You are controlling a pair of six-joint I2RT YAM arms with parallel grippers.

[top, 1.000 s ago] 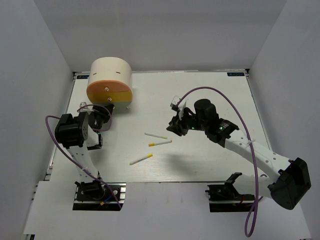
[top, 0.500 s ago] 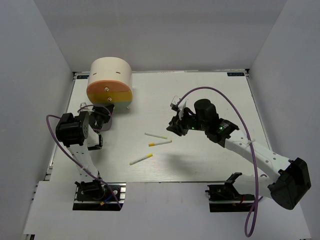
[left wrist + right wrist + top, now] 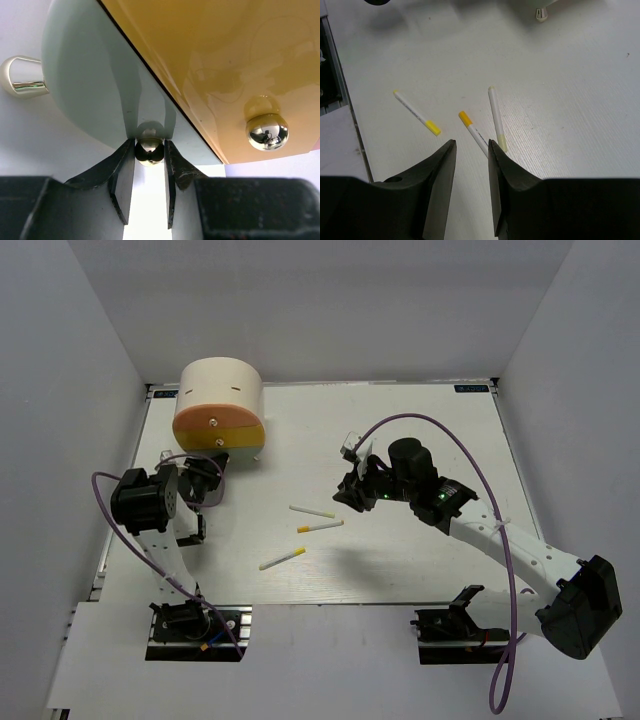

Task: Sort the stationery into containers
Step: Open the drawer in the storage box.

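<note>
The cream drum-shaped organiser (image 3: 220, 410) with its orange-yellow face stands at the back left. In the left wrist view my left gripper (image 3: 149, 152) is shut on a small shiny drawer knob (image 3: 149, 149) low on the pale front, both fingertips touching it. Three thin white sticks with yellow or orange ends (image 3: 312, 511) (image 3: 320, 526) (image 3: 282, 558) lie mid-table. My right gripper (image 3: 350, 490) hovers just right of them, open and holding nothing. In its wrist view the orange-ended stick (image 3: 474, 132) runs behind the right fingertip, and the pale-ended one (image 3: 497, 118) lies beside it.
A second shiny knob (image 3: 267, 131) sits on the organiser's yellow face (image 3: 225, 60). A chrome foot (image 3: 22, 76) shows under the drum. White walls close the table on three sides. A yellow-ended stick (image 3: 417, 113) lies left of the right fingers.
The left gripper's jaws have narrowed onto the drawer knob, and the gripper edged slightly toward the front of the table. The right arm and the three sticks have not moved.
</note>
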